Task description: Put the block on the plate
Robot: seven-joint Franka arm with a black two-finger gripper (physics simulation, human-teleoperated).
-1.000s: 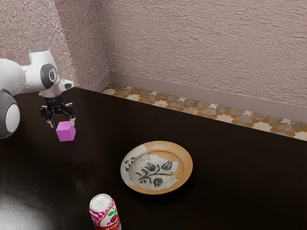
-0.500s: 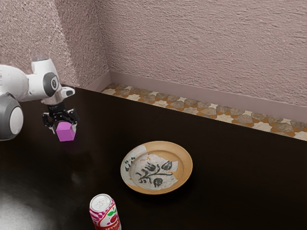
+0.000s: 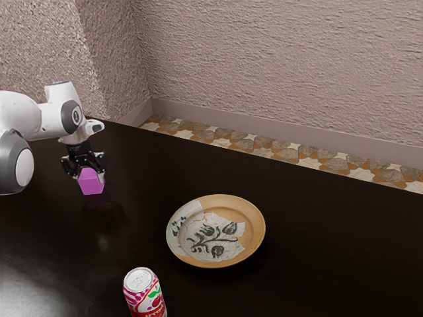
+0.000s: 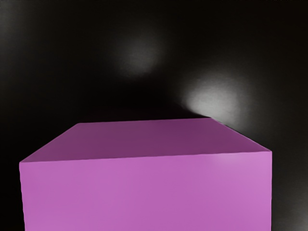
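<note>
In the exterior view, my gripper [image 3: 90, 176] is down around the pink-purple block [image 3: 92, 185] at the exterior view's left, shut on it with a finger on each side. The block's lower part shows below the fingertips; its upper part is partly covered by them. In the wrist view the block [image 4: 149, 192] is large and close under my hand, its top and one side showing. The plate [image 3: 256, 226], tan-rimmed with a dark leaf pattern on white, lies apart from the block, toward the exterior view's right and nearer the camera.
A red and white soda can [image 3: 145, 295] stands upright near the exterior view's lower edge, between block and plate in left-right position. The dark glossy table [image 3: 317, 264] ends at a far edge, with patterned floor and a rough wall beyond.
My hand has come down over the block, and its fingers have drawn together on the block's sides. The block, plate and can look to be in the same places.
</note>
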